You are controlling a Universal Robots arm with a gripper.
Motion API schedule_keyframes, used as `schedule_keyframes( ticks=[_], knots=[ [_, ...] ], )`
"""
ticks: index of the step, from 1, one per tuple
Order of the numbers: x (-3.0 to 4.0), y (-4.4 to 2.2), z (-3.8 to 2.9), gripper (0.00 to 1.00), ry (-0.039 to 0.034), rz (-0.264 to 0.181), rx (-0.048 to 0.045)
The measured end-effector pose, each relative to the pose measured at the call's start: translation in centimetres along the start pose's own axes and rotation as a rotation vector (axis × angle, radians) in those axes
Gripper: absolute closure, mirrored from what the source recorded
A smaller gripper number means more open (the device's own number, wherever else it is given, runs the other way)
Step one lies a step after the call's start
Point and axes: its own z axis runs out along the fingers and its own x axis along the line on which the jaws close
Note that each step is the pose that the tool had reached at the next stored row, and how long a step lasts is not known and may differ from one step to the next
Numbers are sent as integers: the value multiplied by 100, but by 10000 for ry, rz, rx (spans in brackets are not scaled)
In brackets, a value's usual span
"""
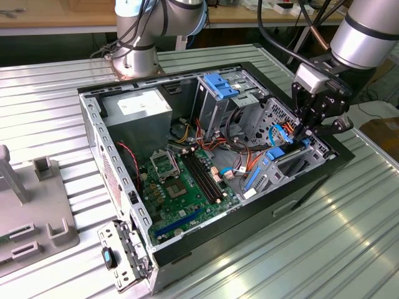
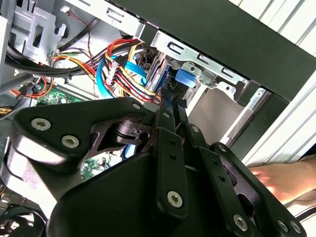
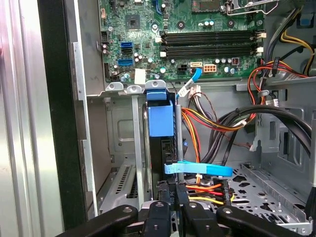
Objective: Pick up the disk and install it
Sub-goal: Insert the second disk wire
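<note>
Ribbed metal tabletop (image 1: 349,249) is carrying the open computer case (image 1: 299,193). Inside, the disk (image 3: 161,118) is standing on edge in a tight bay beside the case wall, cables crowding its other side. The gripper (image 3: 176,195) is reaching onto its rear edge, jaws nearly together; whether they are clamping it is hidden.

black gripper (image 1: 307,132), silver arm (image 1: 365,34). disk (image 3: 161,116) has a bright blue frame. green motherboard (image 1: 187,187). black and grey computer case (image 1: 299,184). red, yellow, orange wires (image 3: 205,123). ribbed silver table (image 1: 324,249). grey power supply (image 1: 140,112).
</note>
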Motion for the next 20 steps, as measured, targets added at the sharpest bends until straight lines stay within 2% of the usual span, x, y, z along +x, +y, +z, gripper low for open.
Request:
schedule_keyframes(
  ticks=[7,9,20],
  knots=[
    [0,0,-1,84,-28,3,0],
    [0,0,0,84,-57,5,-1],
    [0,0,-1,84,-60,6,-1]
  ],
)
